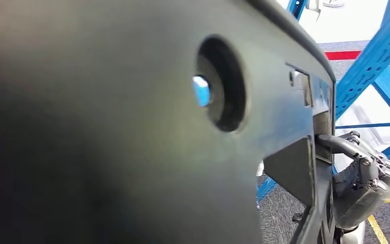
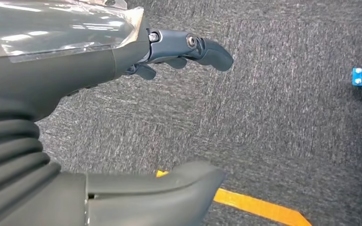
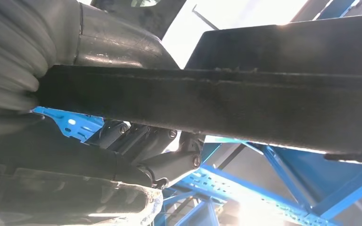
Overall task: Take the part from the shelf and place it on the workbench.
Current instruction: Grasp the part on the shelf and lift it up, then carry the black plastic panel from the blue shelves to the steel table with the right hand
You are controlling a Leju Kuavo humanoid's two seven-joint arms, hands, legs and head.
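One large black part (image 1: 132, 132) takes up most of the head view, held up close to the camera, its flat face pierced by a round hole and its long axis running up and down the picture with a slight tilt. The right hand (image 1: 363, 175) grips its right edge, fingers (image 1: 343, 145) curled over the rim, with blue shelf (image 1: 370, 66) beams behind. From the right wrist, the part (image 3: 245, 106) shows edge-on as a dark bar crossing the picture, the right hand's fingers (image 3: 143, 141) wrapped against its far side and the shelf (image 3: 245, 188) frame beyond. The left hand (image 2: 122, 117) hangs over grey carpet floor (image 2: 273, 117) marked with a yellow line (image 2: 254, 205); its fingers (image 2: 193, 49) are spread and hold nothing.
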